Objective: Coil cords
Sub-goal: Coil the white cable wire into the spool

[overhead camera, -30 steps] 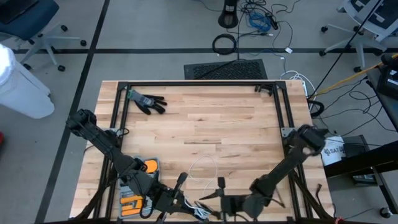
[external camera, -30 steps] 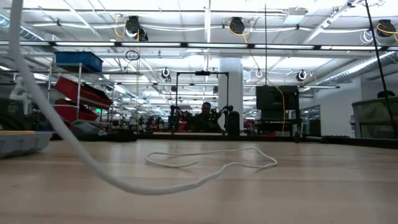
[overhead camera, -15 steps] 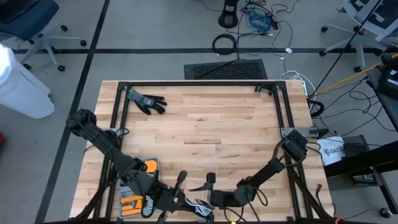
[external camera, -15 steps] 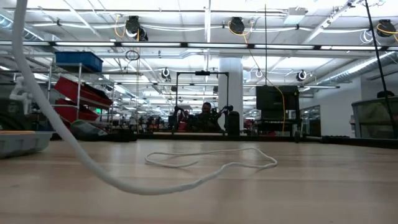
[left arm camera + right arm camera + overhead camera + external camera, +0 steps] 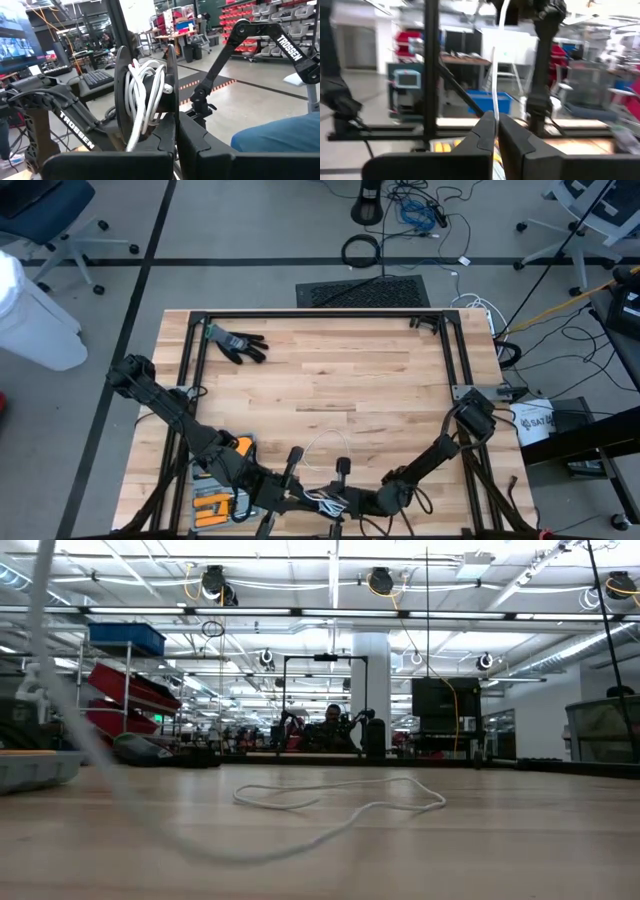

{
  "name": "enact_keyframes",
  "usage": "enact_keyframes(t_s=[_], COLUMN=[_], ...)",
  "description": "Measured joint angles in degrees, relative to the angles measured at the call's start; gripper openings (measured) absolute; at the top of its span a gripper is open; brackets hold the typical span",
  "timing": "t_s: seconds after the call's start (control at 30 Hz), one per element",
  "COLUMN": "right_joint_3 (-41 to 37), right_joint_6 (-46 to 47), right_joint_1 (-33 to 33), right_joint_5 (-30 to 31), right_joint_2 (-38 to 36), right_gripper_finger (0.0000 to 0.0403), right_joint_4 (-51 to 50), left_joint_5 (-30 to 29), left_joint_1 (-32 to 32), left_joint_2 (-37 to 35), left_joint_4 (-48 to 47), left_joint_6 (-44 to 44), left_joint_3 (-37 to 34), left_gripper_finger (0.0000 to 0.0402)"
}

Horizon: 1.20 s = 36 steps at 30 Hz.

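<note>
Cord work sits at the near edge of my pale wooden counter (image 5: 330, 390), where both dark arms meet. My left gripper (image 5: 176, 142) is clenched on a flat black spool (image 5: 145, 100) with thin white cord (image 5: 145, 95) wound around its core, the spool standing on edge between the fingers. My right gripper (image 5: 496, 131) is just right of it, its two dark fingers pressed together on a strand of that same white cord, which runs straight up from between them. From overhead I see the two grippers almost touching near the middle of the near edge, with a loose loop of the cord lying on the wood just beyond them. At counter height, that slack lies in a wavy loop across the middle of the surface, and a blurred strand rises off the left side. A black glove (image 5: 238, 344) rests well apart in the far left corner, and an orange-and-black tool (image 5: 222, 496) lies near the left arm.
</note>
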Motion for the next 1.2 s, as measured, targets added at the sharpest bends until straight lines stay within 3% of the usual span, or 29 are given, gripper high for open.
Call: enact_keyframes(t_s=[0.1, 0.3, 0.53, 0.8, 1.2], right_joint_3=[0.0, -0.02, -0.02, -0.02, -0.04], right_joint_6=[-0.02, 1.67, 7.41, 11.55, 21.76], right_joint_1=[1.35, 2.95, 6.77, 9.77, 11.13], right_joint_5=[4.68, 5.46, 10.26, 13.47, 9.33], right_joint_2=[-0.02, -0.02, -0.02, -1.66, -14.87], right_gripper_finger=[0.0004, 0.0001, 0.0001, 0.0, 0.0], right_joint_4=[-2.07, -4.63, -9.87, -14.75, -45.77], left_joint_5=[0.02, 0.04, 0.09, 0.48, 0.81], left_joint_1=[-0.04, -0.04, -0.73, -2.47, -2.45], left_joint_2=[0.0, -0.02, -2.22, -5.15, -6.82], left_joint_4=[-0.09, -1.82, -13.58, -19.41, -30.14], left_joint_6=[-0.03, -0.62, -8.39, -9.75, -16.52], left_joint_3=[0.0, 0.0, 0.0, 0.0, -0.02], left_gripper_finger=[0.0006, 0.0006, 0.0006, 0.0006, 0.0006])
